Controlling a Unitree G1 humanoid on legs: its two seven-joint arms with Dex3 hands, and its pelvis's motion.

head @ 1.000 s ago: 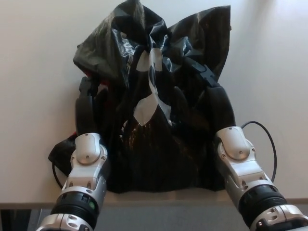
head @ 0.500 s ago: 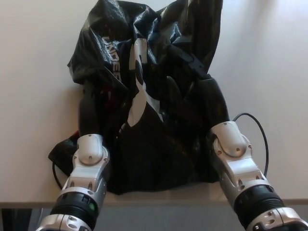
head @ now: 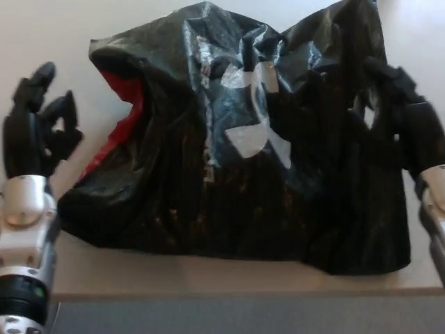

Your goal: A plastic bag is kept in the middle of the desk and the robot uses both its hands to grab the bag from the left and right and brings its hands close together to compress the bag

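The surface (head: pixel 42 42) is pale and takes up most of the view, its near edge running along the bottom. On it lies the bag (head: pixel 236 181), black plastic with white print and a red lining showing at its left opening; it sprawls wide across the middle, slack and puffed rather than squeezed. The left hand (head: pixel 35 136) stands clear of the bag at the far left, well out from its side, fingers spread wide and holding nothing. The right hand (head: pixel 410 118) sits at the bag's right edge, black against black plastic — I cannot tell whether it grips a fold or only rests against it, nor how its fingers stand. By my reading the step in hand is the withdrawal after a squeeze: the hands are far apart and the bag is uncompressed. The next move calls for both hands to travel on outward and out of view, leaving the bag lying on the surface. The right forearm is cut off by the picture's edge, the print is unreadable — too creased — and whatever fills the bag is hidden.
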